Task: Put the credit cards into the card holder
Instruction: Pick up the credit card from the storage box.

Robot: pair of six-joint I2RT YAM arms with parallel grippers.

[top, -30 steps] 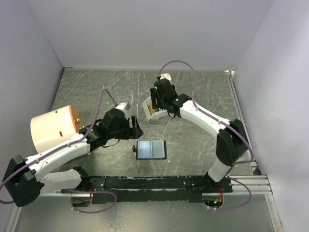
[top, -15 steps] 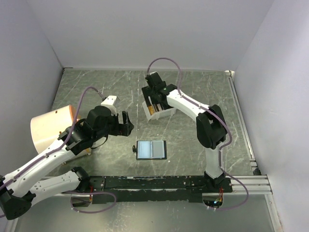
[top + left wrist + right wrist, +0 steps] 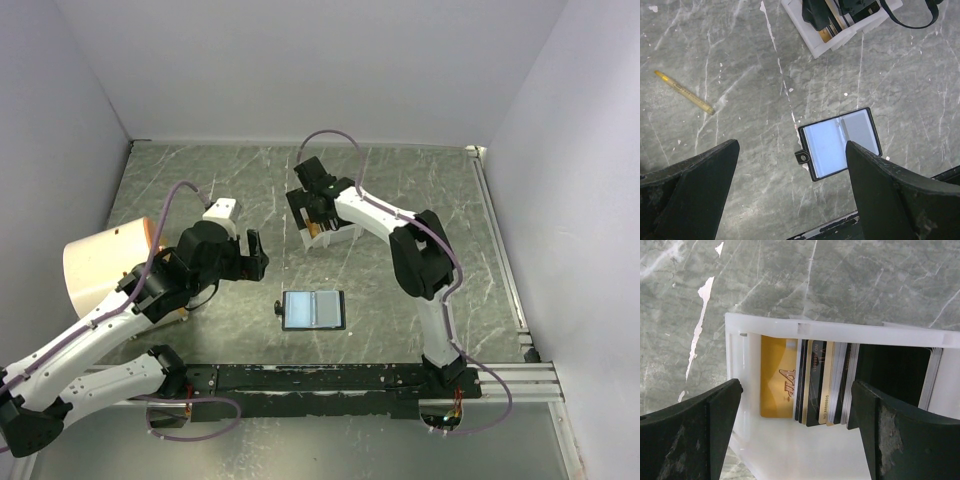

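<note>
The card holder [image 3: 314,310] lies open and flat on the table, black rim and pale blue inside; the left wrist view shows the card holder [image 3: 840,144] with nothing in it. Several credit cards [image 3: 812,382], gold and dark, stand on edge in a white box [image 3: 790,330]; a gold VIP card [image 3: 776,377] faces outward at the left end. My right gripper [image 3: 795,435] hangs open over this box [image 3: 338,236], one finger by the box's left wall and the other above the dark cards, touching no card. My left gripper [image 3: 255,256] is open and empty, raised above the table left of the holder.
A cream cylinder [image 3: 105,262] sits at the left by my left arm. A yellow pen [image 3: 684,92] lies on the marble table left of the box. The black rail [image 3: 330,378] of the arm bases runs just below the card holder.
My left arm drew back to the left and its jaws opened fully. My right gripper swung left over the white box and opened wider.
</note>
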